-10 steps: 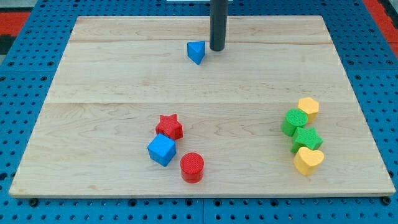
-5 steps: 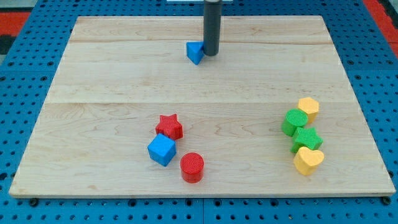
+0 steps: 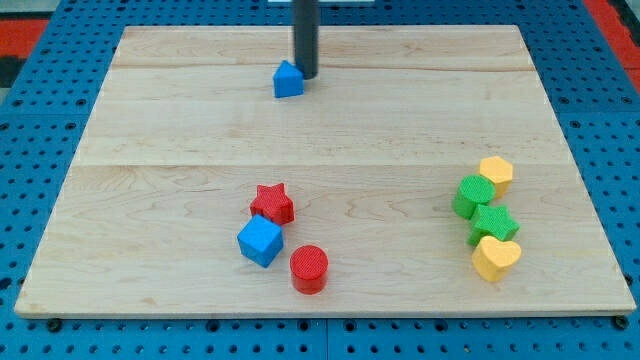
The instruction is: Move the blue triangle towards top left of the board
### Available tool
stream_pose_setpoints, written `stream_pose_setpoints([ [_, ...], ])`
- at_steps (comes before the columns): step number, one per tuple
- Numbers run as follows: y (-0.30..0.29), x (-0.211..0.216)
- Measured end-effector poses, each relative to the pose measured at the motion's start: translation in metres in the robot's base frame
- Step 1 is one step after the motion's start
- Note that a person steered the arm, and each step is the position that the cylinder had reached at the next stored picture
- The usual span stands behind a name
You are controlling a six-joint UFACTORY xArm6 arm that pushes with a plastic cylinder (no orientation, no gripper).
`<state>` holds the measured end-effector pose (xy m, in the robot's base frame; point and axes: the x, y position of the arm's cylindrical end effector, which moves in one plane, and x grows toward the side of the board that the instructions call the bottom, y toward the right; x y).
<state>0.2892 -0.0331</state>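
The wooden board [image 3: 330, 130] holds every block inside its edges. My tip [image 3: 305, 76] — a bare rod end with nothing to open or close — appears to touch the upper right of the blue triangle [image 3: 288, 80], which sits near the view's top, a little left of centre.

Bare wood runs from the triangle leftward to the top-left corner. Low and left of centre, a red star [image 3: 272, 203], blue cube [image 3: 260, 241] and red cylinder [image 3: 309, 268] cluster. At the right, a yellow hexagon [image 3: 495, 173], green cylinder [image 3: 474, 195], green star [image 3: 494, 223] and yellow heart [image 3: 495, 257] bunch tightly — near the right edge.
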Motion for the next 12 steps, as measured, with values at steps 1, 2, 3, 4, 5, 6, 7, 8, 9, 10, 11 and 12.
stream_pose_setpoints([
  [1, 0.006, 0.031],
  [2, -0.013, 0.028],
  [3, -0.057, -0.020],
  [4, -0.080, -0.017],
  [5, -0.050, 0.016],
  [6, -0.032, 0.054],
  [7, -0.089, 0.054],
  [8, -0.105, 0.006],
  [9, -0.087, -0.004],
  [10, -0.064, -0.017],
  [11, -0.065, -0.045],
  [12, -0.079, -0.041],
])
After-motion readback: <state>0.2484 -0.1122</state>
